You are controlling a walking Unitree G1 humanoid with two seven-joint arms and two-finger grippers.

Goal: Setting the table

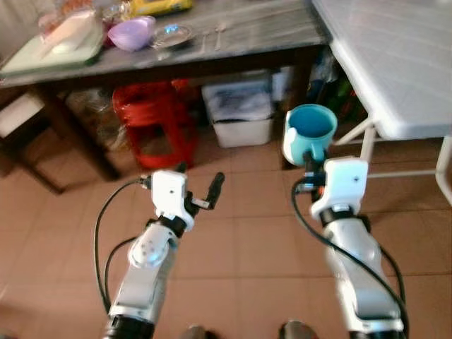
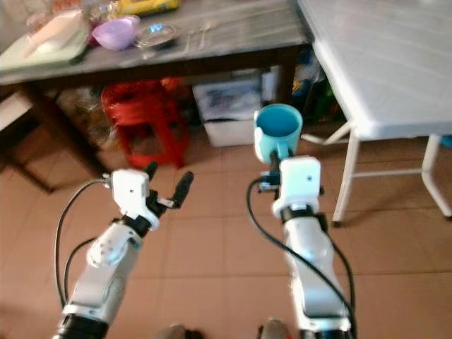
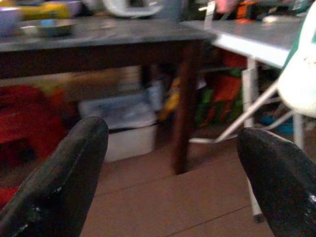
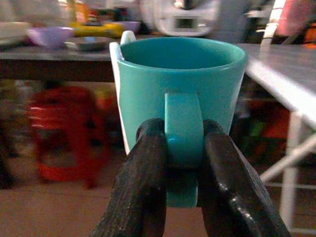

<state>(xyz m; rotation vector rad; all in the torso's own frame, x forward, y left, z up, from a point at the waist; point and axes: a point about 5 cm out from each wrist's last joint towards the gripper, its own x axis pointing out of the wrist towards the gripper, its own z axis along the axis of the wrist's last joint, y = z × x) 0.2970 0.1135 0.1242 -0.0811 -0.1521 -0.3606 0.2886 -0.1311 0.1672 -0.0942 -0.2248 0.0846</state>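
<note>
The right pincer [image 4: 180,153], clamped on the teal mug [image 4: 180,94] handle alone, risks it swivelling before the two o'clock white surface [image 1: 395,63]; the left pincer [image 1: 199,185] gapes empty.

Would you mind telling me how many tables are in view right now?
2. A dark wooden table stands ahead to the left, carrying dishes; a white table stands ahead to the right, near the teal mug held by the right gripper.

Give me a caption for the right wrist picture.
Two black fingers pinch the handle of a teal mug, held upright before a cluttered table.
</note>
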